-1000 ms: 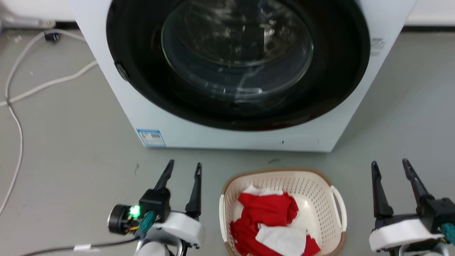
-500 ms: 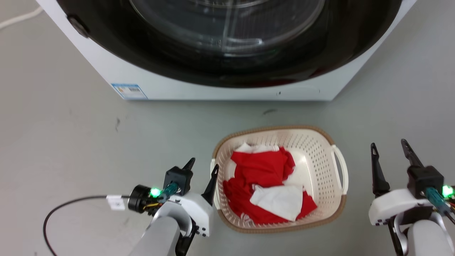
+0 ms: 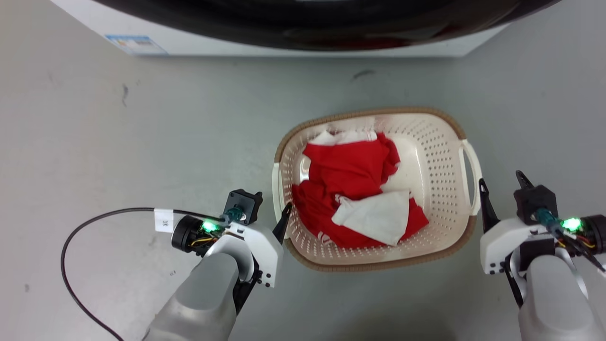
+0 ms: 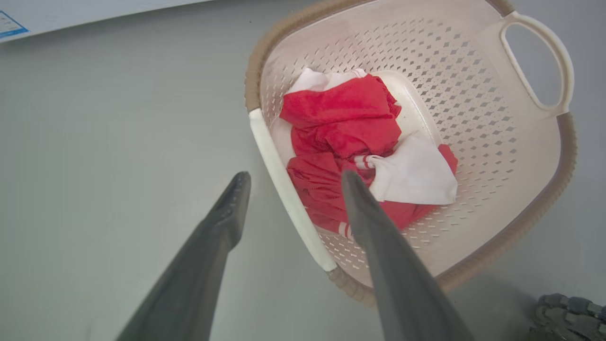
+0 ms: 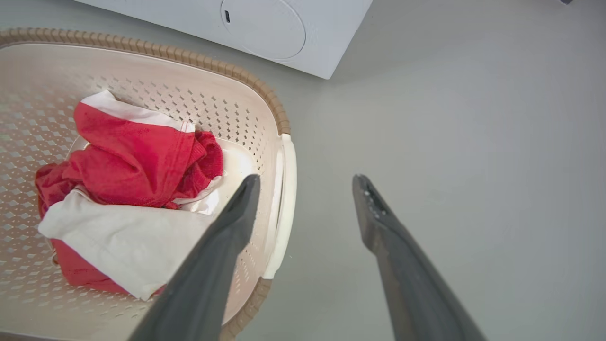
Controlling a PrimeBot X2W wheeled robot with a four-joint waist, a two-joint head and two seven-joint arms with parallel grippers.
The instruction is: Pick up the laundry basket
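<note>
The laundry basket [image 3: 438, 156] is cream-white and perforated, with a brown woven-look rim. It stands on the grey floor in front of the washer and holds red and white clothes [image 3: 350, 175]. My left gripper [image 3: 272, 203] is open beside the basket's left handle [image 4: 284, 189]; in the left wrist view one finger lies outside the handle and one over the clothes. My right gripper [image 3: 501, 179] is open at the right handle [image 3: 471, 175]. In the right wrist view that handle [image 5: 286, 189] lies between its fingers, close to the inner one. I cannot tell whether either gripper touches.
The washer's white lower front [image 3: 284, 47] with its dark door runs along the top of the head view, a blue label [image 3: 135, 43] at its left. A black cable [image 3: 94, 218] loops over the floor left of my left arm. Bare grey floor surrounds the basket.
The head camera has tilted down, so washer and basket slid up the picture. Both grippers have come down to the basket's side handles.
</note>
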